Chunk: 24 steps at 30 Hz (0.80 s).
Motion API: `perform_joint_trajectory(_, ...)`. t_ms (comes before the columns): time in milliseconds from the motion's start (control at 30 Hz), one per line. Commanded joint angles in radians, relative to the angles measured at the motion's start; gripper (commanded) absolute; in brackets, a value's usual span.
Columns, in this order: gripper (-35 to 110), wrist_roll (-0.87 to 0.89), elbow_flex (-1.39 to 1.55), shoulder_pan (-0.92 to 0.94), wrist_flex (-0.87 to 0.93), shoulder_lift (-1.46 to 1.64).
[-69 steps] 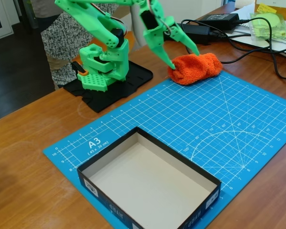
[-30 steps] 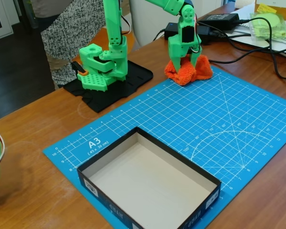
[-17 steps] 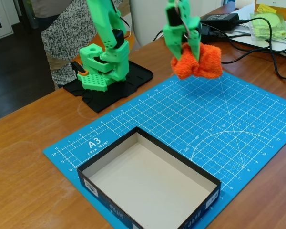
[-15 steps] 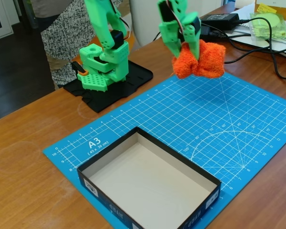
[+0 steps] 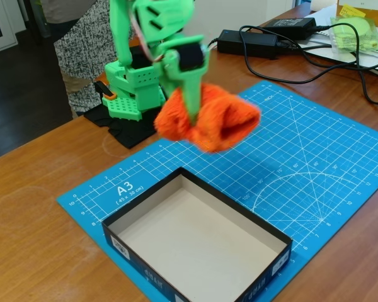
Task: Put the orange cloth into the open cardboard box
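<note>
While one green hand (image 5: 192,116) hangs clenched on the one orange cloth (image 5: 217,121), lifted clear of the blue cutting mat (image 5: 315,157) on the bench (image 5: 31,207), one open cardboard box (image 5: 142,206) sits at the mat's near edge, open grid between them.

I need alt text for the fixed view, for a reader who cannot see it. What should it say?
A green robot arm's hand holds an orange cloth in the air above a blue cutting mat. An open cardboard box, empty, sits on the mat's near corner. Black cables lie on the wooden table behind.
</note>
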Motion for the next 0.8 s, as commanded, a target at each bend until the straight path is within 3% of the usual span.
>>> perform_joint_trajectory(0,0,-0.006,-0.124,0.061,-0.011,-0.094)
perform_joint_trajectory(633,0,0.011,-0.546,0.138,0.032,-0.583)
perform_joint_trajectory(767,19,-0.011,-0.594,0.130,0.049,-0.627)
